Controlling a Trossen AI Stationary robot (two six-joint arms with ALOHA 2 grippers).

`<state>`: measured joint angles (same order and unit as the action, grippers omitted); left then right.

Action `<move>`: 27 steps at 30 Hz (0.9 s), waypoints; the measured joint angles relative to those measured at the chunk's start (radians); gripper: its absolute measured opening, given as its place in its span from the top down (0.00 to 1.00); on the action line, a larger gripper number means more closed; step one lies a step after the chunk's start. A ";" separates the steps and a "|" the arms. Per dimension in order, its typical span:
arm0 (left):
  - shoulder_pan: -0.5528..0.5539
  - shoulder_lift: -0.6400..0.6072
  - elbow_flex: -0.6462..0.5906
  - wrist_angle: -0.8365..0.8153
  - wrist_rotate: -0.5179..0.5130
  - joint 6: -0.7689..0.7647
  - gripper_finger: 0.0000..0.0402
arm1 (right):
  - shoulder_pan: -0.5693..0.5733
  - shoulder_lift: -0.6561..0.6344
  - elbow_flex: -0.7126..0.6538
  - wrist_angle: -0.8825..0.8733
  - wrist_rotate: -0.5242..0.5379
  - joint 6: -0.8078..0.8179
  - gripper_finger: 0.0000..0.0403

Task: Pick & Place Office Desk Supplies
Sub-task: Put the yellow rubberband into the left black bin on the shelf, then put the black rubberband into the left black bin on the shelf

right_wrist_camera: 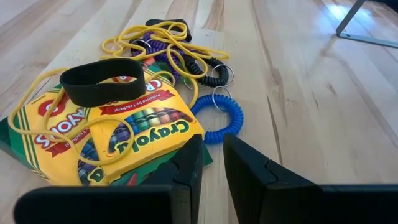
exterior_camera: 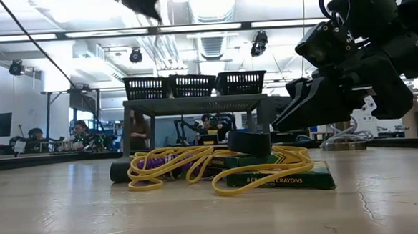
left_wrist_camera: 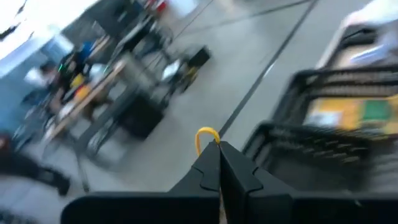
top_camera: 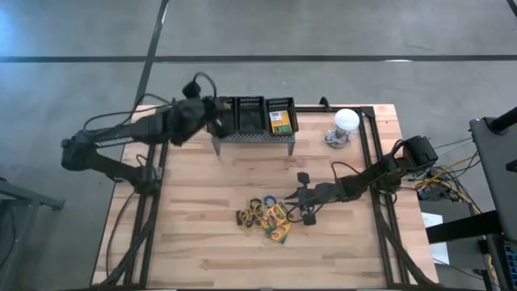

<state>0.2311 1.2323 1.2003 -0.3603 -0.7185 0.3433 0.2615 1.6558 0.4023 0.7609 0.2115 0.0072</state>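
Observation:
My left gripper (left_wrist_camera: 219, 146) is raised at the far side of the table, beside the left end of the black baskets (top_camera: 254, 113) on the grey stand, and is shut on a yellow rubber band (left_wrist_camera: 207, 134). A crayon box (top_camera: 280, 121) lies in the right basket. A pile lies on the table's middle: crayon boxes (right_wrist_camera: 124, 130), yellow rubber bands (right_wrist_camera: 155, 34), a blue coil loop (right_wrist_camera: 224, 118) and a black band (right_wrist_camera: 102, 81) lying on a box. My right gripper (right_wrist_camera: 214, 158) is low at the pile's right side, narrowly open, with nothing between its fingers. My left gripper pinches the yellow rubber band between its two shut fingertips. Only a small loop (left_wrist_camera: 207, 134) sticks out past them, and the fingers hide the rest. The band is lifted clear, high above the table. My right gripper: whether one finger (right_wrist_camera: 189, 155) touches the crayon box's corner, I cannot tell.
A white dome with a cable (top_camera: 346, 121) sits at the far right of the table. The grey stand (top_camera: 252, 139) stands on legs at the far middle. Bare wood lies on the near side and the left of the pile.

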 joint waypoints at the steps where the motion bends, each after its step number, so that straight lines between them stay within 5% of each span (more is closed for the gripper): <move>1: 0.037 0.000 -0.017 0.000 0.033 -0.010 1.00 | 0.000 0.000 0.000 0.000 0.000 0.001 0.85; 8: 0.218 0.003 -0.139 -0.008 0.324 -0.129 0.98 | 0.000 0.000 0.000 -0.001 0.000 0.001 0.85; 18: 0.200 -0.005 -0.073 -0.134 0.330 -0.188 0.77 | 0.000 0.000 0.000 -0.001 0.000 0.001 0.85; 27: 0.147 -0.005 0.037 -0.309 0.360 -0.380 0.74 | 0.000 0.000 0.000 -0.001 -0.001 0.003 0.85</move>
<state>0.3784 1.2270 1.2377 -0.6695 -0.3584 -0.0369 0.2615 1.6558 0.4023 0.7601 0.2110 0.0107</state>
